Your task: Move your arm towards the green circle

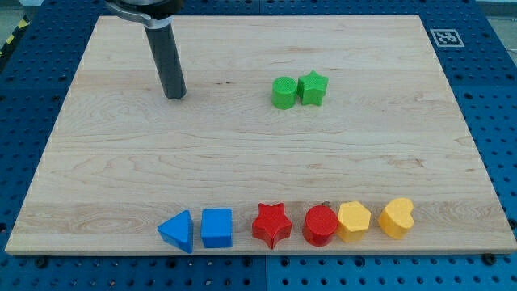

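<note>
The green circle (283, 93) sits on the wooden board (242, 153) above the middle, touching the green star (313, 88) on its right. My tip (175, 95) is at the view's upper left, well to the left of the green circle at about the same height, touching no block. The dark rod rises from it toward the view's top.
A row of blocks lies along the board's bottom edge: blue triangle (178, 232), blue square (216, 228), red star (271, 224), red circle (321, 224), yellow hexagon (354, 221), yellow heart (397, 217). A marker tag (445, 37) sits off the board's top right corner.
</note>
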Robot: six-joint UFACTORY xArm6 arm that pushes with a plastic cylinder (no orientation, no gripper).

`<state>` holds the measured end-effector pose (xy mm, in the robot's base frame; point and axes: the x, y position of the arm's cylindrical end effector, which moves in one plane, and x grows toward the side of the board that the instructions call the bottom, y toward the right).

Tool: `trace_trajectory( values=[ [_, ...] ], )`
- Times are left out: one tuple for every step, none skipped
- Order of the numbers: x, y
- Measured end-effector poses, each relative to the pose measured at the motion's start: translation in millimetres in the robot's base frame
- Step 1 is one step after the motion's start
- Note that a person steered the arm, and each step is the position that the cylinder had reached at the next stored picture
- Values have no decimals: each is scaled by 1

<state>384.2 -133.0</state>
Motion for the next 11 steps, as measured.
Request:
trace_trajectory(
  values=[
    [-16,-9],
    [-44,-13],
    [-60,-3],
    [-62,25],
    [-59,61],
    [-42,71],
    [-33,74],
    [-38,91],
    [-40,126],
    [-19,128],
    [-13,129]
  ],
)
